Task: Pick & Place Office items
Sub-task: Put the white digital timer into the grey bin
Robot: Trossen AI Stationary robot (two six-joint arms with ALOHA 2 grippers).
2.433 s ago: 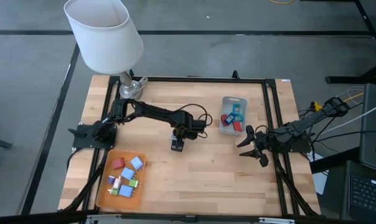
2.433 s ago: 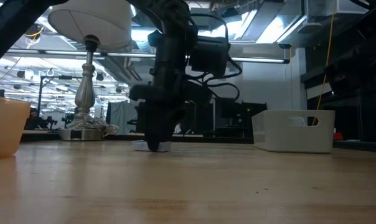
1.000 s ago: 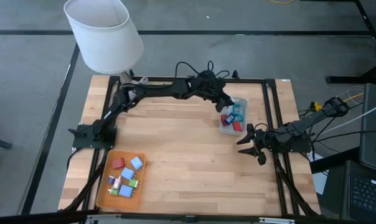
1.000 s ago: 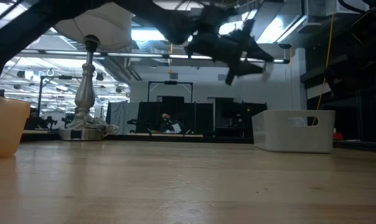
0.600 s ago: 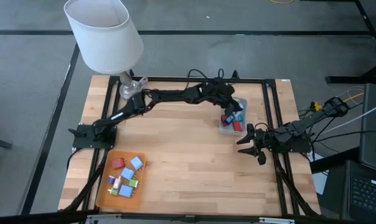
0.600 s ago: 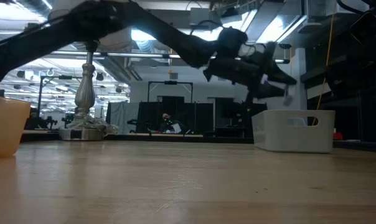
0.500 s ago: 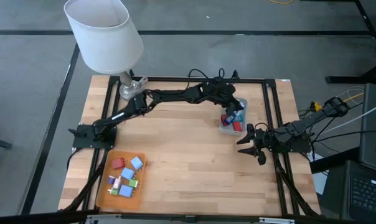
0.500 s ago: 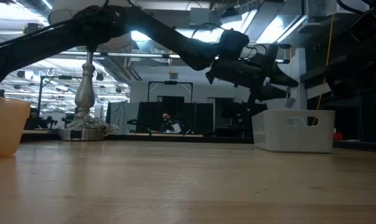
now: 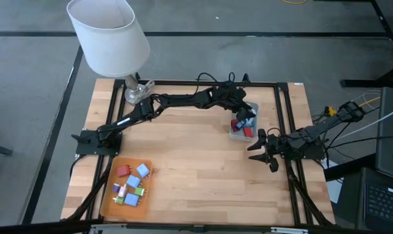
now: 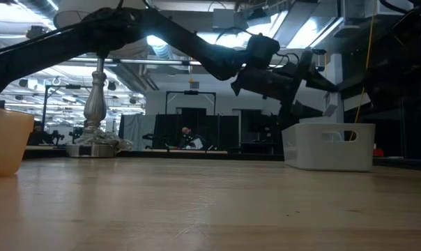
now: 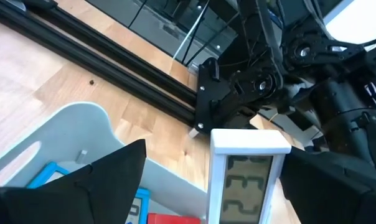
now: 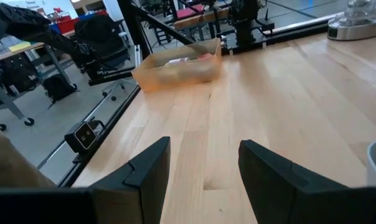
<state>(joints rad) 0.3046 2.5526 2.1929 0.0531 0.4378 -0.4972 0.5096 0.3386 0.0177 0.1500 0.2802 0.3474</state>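
Observation:
My left gripper (image 9: 246, 116) is open and hovers over the translucent bin (image 9: 234, 134), just above its rim in the low view (image 10: 320, 97). A small white-framed piece with a pale grey face (image 11: 249, 180) stands upright between its spread fingers. It shows as a pale speck (image 10: 330, 109) over the bin (image 10: 329, 148). Red and blue pieces (image 9: 246, 130) lie in the bin. Several more pieces (image 9: 130, 185) lie on the orange tray (image 9: 108, 198). My right gripper (image 9: 261, 151) is open and empty at the table's right edge. My left gripper has its fingers wide apart around the white-framed piece. A clear gap shows between the piece and one finger (image 11: 107, 180). The piece's other side (image 11: 285, 163) lies right at the other finger (image 11: 337, 186), and I cannot tell whether they touch.
A lamp with a white shade (image 9: 108, 36) and a silver base (image 9: 136, 91) stands at the far left corner. Black rails (image 9: 196, 83) frame the table. Bare wood (image 9: 196, 169) lies between tray and bin.
My left gripper has gone far toward the table's right edge and up over the bin. In the last half second its fingers have opened. The white-framed piece now stands loose between them, just above the bin's rim.

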